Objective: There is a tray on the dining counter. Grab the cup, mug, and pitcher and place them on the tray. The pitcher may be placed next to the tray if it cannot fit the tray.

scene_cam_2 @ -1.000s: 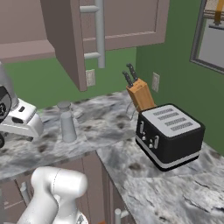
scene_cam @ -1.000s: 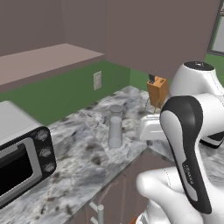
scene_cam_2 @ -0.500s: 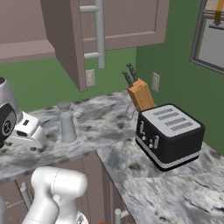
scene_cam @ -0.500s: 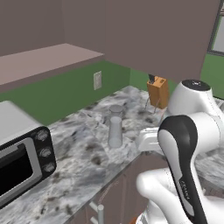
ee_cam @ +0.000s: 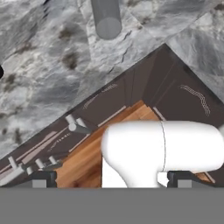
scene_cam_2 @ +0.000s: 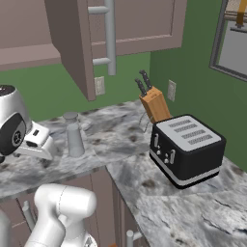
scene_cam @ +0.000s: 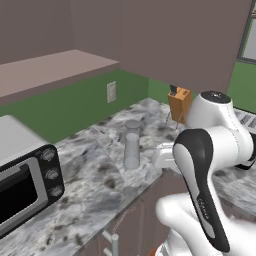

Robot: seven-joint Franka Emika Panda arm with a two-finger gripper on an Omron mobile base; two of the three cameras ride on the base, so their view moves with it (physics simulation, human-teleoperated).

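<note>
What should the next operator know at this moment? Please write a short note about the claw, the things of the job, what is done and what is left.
Claw: open and holding nothing, pointing down over the counter's edge and the cabinet fronts.
Pitcher: upright on the marbled counter, between the toaster oven and the knife block; not grasped. In the right base view it stands left of the black toaster.
Cup, mug, tray: not in these pictures.
Done: nothing visible so far.
Left: grasp the pitcher and carry it to the tray, then probably the cup and mug.
</note>
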